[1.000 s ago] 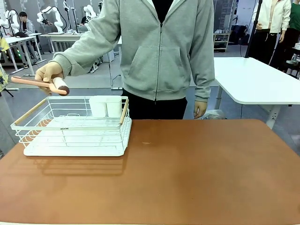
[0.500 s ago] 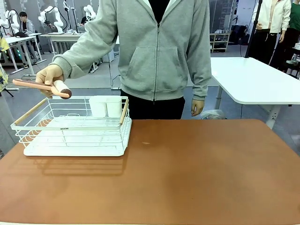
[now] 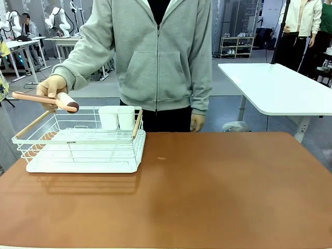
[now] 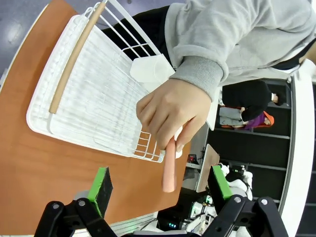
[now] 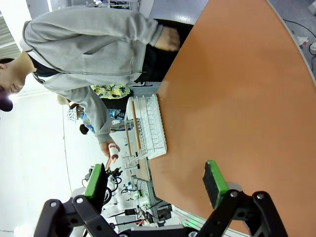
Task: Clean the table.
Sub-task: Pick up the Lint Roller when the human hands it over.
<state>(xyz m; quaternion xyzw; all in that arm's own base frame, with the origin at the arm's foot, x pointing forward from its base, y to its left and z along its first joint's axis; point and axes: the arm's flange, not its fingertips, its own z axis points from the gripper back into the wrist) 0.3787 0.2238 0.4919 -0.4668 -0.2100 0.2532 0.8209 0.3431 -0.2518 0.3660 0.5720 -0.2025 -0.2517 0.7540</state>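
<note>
The reddish-brown table (image 3: 218,192) spreads across the front view. At its far left a person in a grey hoodie holds a pink-handled tool (image 3: 36,96) with a white head, just above a white wire dish rack (image 3: 83,167). In the left wrist view my left gripper (image 4: 159,182) stands open above the table (image 4: 29,163). The person's hand (image 4: 170,111) and the pink handle (image 4: 169,168) hang ahead of it, apart from its fingers. My right gripper (image 5: 154,178) is open over bare table (image 5: 237,89), with nothing between its fingers.
The rack has wooden handles (image 4: 74,57) and holds two white cups (image 3: 118,118) at its far side. The person stands at the far edge, the other hand (image 3: 197,122) hanging down. A white table (image 3: 280,88) stands behind on the right.
The person has stepped to the left along the far edge. The hand with the pink-handled tool has dropped slightly towards the rack. Nothing on the table has moved.
</note>
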